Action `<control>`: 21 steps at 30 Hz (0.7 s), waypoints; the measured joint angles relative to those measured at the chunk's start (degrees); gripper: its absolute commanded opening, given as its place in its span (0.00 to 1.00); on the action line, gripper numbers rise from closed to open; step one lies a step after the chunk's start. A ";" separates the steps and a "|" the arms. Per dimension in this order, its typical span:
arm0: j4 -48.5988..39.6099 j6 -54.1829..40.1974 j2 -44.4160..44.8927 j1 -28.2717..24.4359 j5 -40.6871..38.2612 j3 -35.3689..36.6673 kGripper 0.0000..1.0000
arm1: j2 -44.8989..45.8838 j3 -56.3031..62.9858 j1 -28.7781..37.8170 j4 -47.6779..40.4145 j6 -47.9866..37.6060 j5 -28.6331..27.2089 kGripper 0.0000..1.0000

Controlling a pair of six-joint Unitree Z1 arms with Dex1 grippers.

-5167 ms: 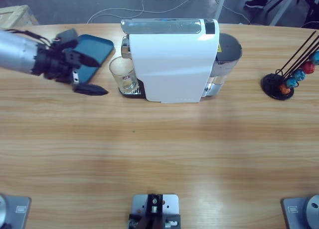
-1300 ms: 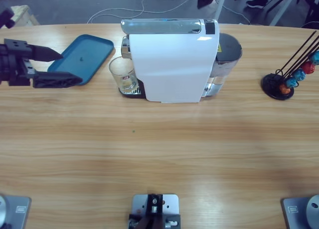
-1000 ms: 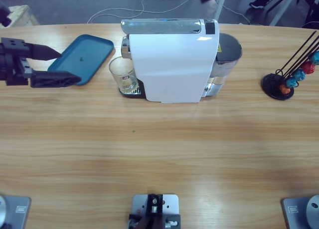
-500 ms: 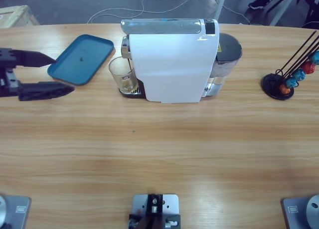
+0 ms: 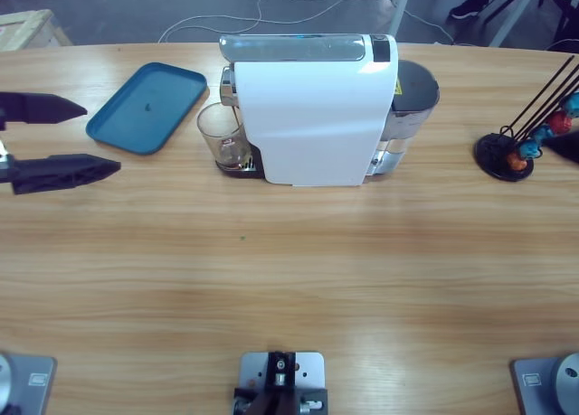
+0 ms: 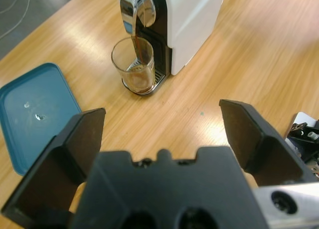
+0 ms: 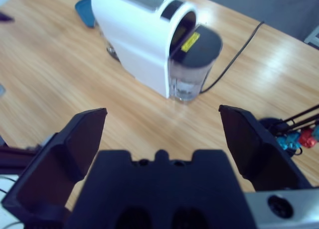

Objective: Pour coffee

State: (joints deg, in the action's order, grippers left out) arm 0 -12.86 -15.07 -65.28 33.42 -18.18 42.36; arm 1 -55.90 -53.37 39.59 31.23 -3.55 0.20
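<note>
The left gripper (image 5: 68, 139) hangs at the worktop's left edge with its two black fingers (image 5: 63, 173) spread wide and nothing between them, pointed toward the machine. The right gripper (image 7: 162, 134) is likewise splayed and empty, looking down from the right end of the worktop (image 5: 289, 279); in the high view only a dark sliver of it appears to show at the right edge.

Just beyond the left gripper a teal tray (image 5: 149, 107) lies bare near the far-left corner. Beside it, a clear glass (image 6: 134, 64) stands on the drip grille of the white capsule coffee machine (image 5: 312, 108), and a thin dark stream runs from the chrome spout (image 6: 135, 7) into it. The coffee (image 6: 138, 79) so far forms a shallow brown pool in the bottom of the glass. Behind the machine sits its water tank (image 7: 192, 72), and a rack of coloured capsules (image 5: 534, 135) stands near the right edge.

The glass looks smooth, rigid and breakable, light with so little in it, and probably warm; its contents will slosh if tilted. The soundest hold would seem to be across the bare side wall about mid-height, from the side away from the machine, with gentle pressure and the glass kept upright, and only once the stream stops.
</note>
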 measured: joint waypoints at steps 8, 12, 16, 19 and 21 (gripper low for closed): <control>-0.10 0.00 0.59 0.57 0.00 -1.49 1.00 | 1.32 2.46 0.00 -5.55 0.50 1.44 1.00; -0.10 0.00 0.63 1.24 0.00 -2.09 1.00 | 0.97 2.46 0.00 -6.65 0.50 1.92 1.00; -0.10 0.00 0.66 1.38 0.00 -2.07 1.00 | 0.97 2.46 0.00 -6.64 0.50 2.19 1.00; -0.10 0.00 0.66 1.38 0.00 -1.84 1.00 | 0.97 2.46 0.00 -6.64 0.49 2.19 1.00; -0.10 0.00 0.66 1.38 0.00 -1.66 1.00 | 0.97 2.46 0.00 -6.64 0.49 2.19 1.00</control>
State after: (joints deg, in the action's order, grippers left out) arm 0 -12.95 -15.07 -64.62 34.80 -18.18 40.70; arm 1 -54.93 -50.90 39.59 24.59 -3.06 2.40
